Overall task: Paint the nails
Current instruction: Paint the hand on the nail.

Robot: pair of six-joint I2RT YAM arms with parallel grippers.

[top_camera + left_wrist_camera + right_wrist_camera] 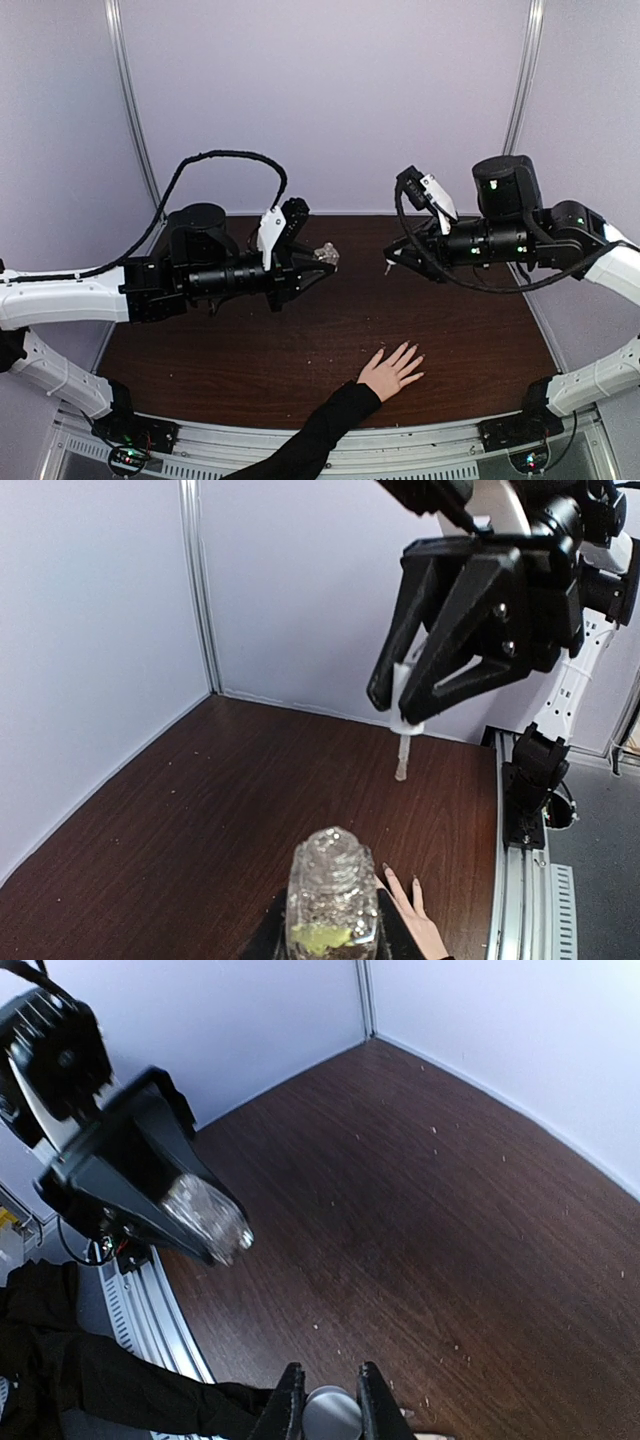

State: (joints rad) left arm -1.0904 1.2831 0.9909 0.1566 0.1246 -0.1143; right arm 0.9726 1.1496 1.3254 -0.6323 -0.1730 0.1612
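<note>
Overhead view of a dark wood table with two robot arms and a person's hand. The hand lies flat near the table's front edge, a little right of centre, with its fingers spread and pointing away from the arms' bases. A black sleeve trails back from it toward the front left. The nails sit at the fingertips on the far side of the hand and are too small to see any polish.

Above the table, beyond the hand and to its left, the left gripper is clenched around a small clear glass bottle. Its ribbed, uncapped neck points toward the other arm, and a little yellow-green liquid shows inside.

Almost straight beyond the hand and well above it, the right gripper is closed on a pale round cap. A thin nail polish brush hangs down from the cap. The brush tip is in the air, clear of the table, apart from the bottle's mouth and well apart from the fingers.
</note>
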